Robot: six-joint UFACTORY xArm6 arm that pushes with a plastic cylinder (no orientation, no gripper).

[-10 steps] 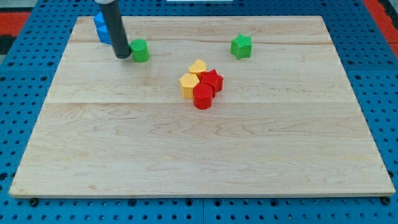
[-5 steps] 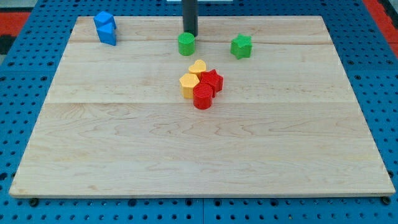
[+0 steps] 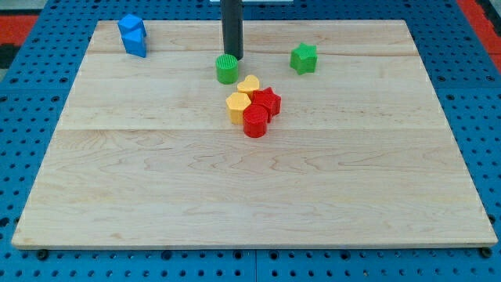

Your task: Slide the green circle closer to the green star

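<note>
The green circle (image 3: pixel 227 69) sits on the wooden board (image 3: pixel 250 188) near the view's top, just up and left of the yellow and red cluster. The green star (image 3: pixel 304 58) lies to its right, about a hundred pixels away. My tip (image 3: pixel 232 58) stands right behind the green circle, at its upper right edge, touching or nearly touching it.
A yellow heart (image 3: pixel 249 84), a yellow block (image 3: pixel 238 106), a red star (image 3: pixel 267 101) and a red cylinder (image 3: pixel 255 121) are packed together just below the green circle. Two blue blocks (image 3: pixel 132 35) sit at the view's top left corner.
The green circle was pushed from the view's left toward the middle, then slid slightly down and left. My tip moved right with it and now sits behind it.
</note>
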